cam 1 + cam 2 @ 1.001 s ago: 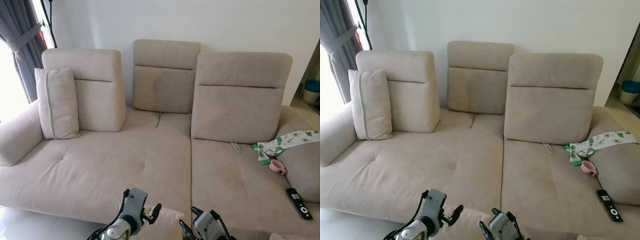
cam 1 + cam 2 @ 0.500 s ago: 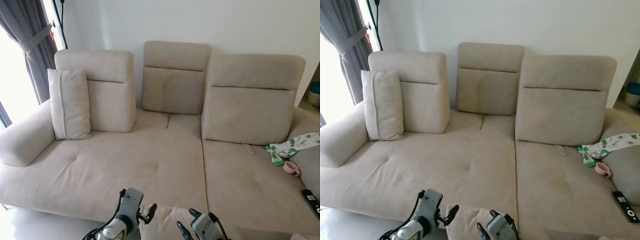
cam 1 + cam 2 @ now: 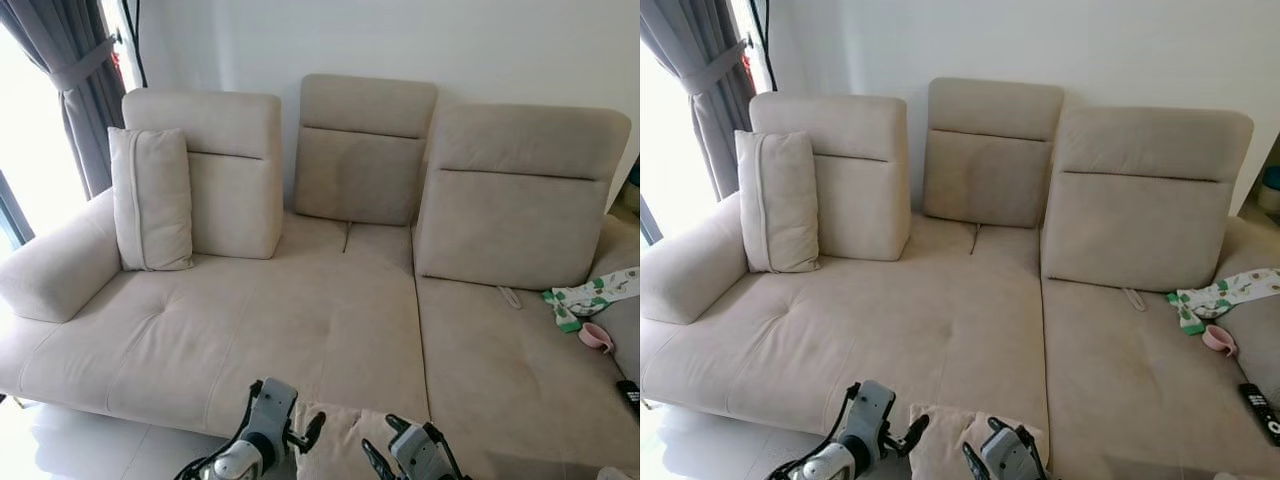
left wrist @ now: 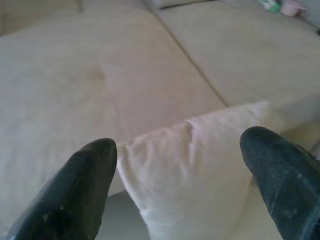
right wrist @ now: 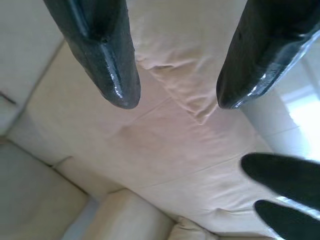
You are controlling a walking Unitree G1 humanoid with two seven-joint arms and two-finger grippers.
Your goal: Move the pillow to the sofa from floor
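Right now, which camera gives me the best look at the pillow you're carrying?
The left wrist view: the pillow lies large between the left gripper fingers, its corner and creases plain. The eye views catch its top edge between both grippers. The right wrist view shows creased fabric beyond the right gripper.

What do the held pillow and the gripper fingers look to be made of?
Pillow: soft matte beige fabric, seemingly like the sofa upholstery; it creases and puckers near the left gripper. Right gripper fingers: hard glossy black, likely plastic or rubber; highlights show.
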